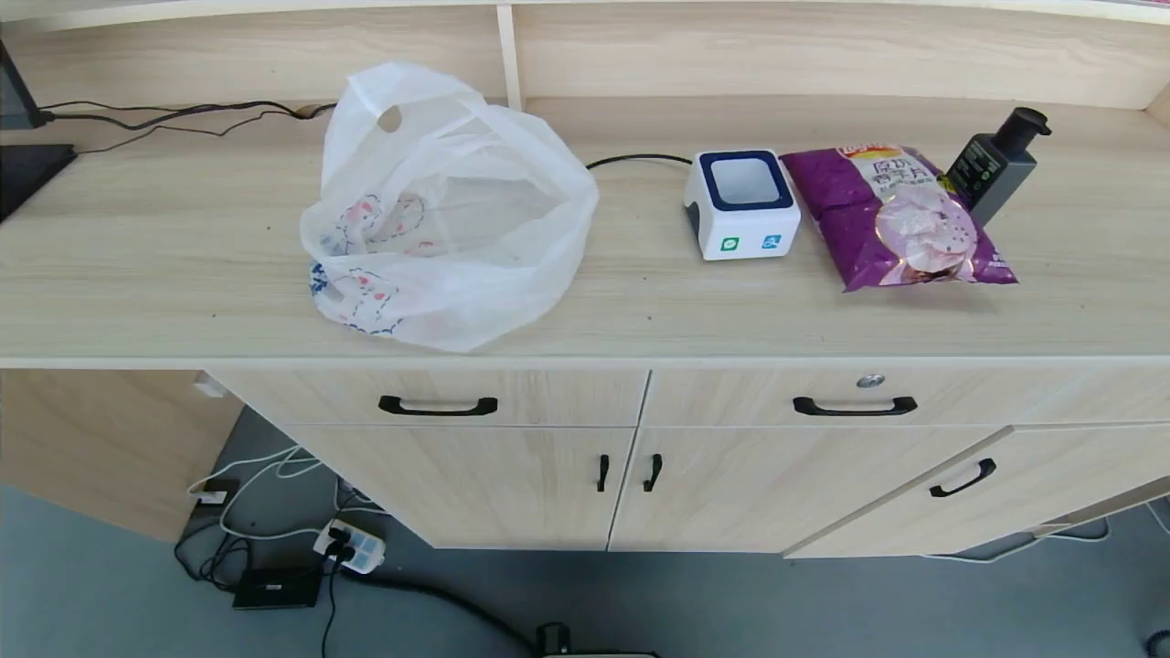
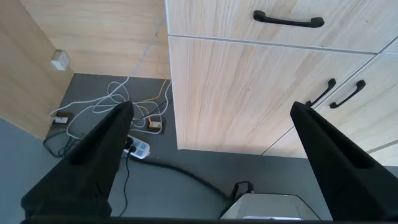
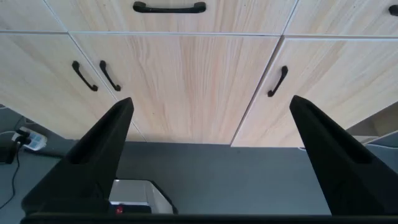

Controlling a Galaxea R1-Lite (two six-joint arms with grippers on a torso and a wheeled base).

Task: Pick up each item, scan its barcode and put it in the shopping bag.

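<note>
- Hanging below the level of the counter point(image 1: 183, 274) that carries the scanner point(image 1: 740, 203), the left gripper point(image 2: 211, 109) faces the cabinet fronts point(image 2: 236, 93). Its fingers point(image 2: 93, 162) are spread wide with nothing between them. A power strip point(image 2: 140, 148) lies on the floor beyond.
- Black cables point(image 1: 174, 114) run along the back of the counter, far left of the scanner.
- The white shopping bag point(image 1: 439, 210) sits slumped on the counter, well left of the scanner. Its mouth gapes upward and toward the scanner side, and a faint printed pattern shows on its lower part.
- A black cord point(image 1: 635, 160) curves from behind the scanner toward the shopping bag.
- The scanner, a white box with a dark blue frame around its top window, stands upright near the middle of the counter.
- A purple chip bag point(image 1: 900, 219) lies flat just right of the scanner. Whether its near corner touches the scanner cannot be told.
- A dark pump bottle point(image 1: 992, 164) stands farther right of the scanner, behind the chip bag's far corner, which hides its base.
- The right gripper point(image 3: 211, 102) also hangs below counter level, facing cabinet doors under a drawer handle point(image 3: 169, 7). Its fingers point(image 3: 93, 162) are wide apart and hold nothing.
</note>
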